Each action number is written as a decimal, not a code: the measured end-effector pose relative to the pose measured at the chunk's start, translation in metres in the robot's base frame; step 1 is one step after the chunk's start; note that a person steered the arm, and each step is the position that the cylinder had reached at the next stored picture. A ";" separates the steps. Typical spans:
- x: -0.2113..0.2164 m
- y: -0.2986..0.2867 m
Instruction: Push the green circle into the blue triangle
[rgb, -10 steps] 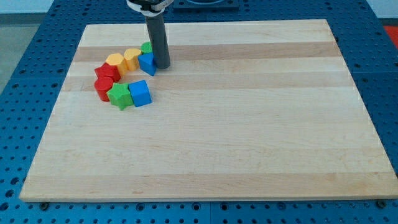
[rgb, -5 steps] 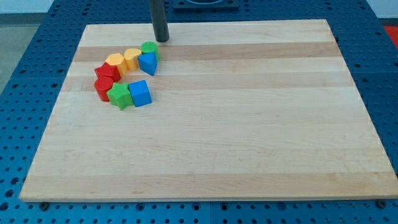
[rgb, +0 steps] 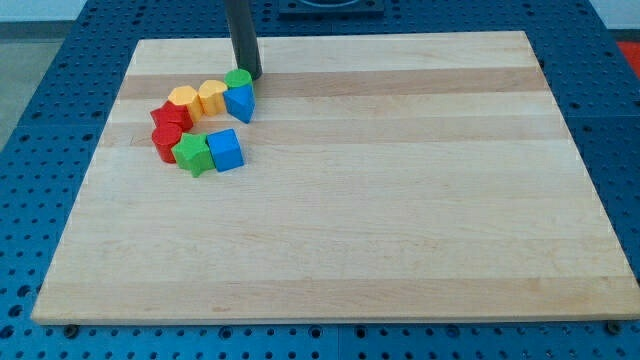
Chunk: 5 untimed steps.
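The wooden surface (rgb: 400, 200) lies on a blue board with holes (rgb: 30, 150). The blocks sit close together near the view's top left. Nearest are a green block (rgb: 193, 154) and a blue block (rgb: 226, 149), side by side. Two red blocks (rgb: 167, 128) sit just behind them at the left. Farther back are two yellow blocks (rgb: 197, 97). Next to these is the blue triangle (rgb: 239, 102). The green circle (rgb: 238, 79) sits right behind it, touching it. There is no pincer, only a dark rod. My tip (rgb: 248, 75) stands just to the right of the green circle, at its far side.
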<state>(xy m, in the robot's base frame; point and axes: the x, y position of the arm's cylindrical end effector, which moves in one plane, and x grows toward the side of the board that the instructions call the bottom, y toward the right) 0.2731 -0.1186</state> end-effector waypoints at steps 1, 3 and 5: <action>0.003 -0.005; 0.006 -0.008; 0.013 -0.008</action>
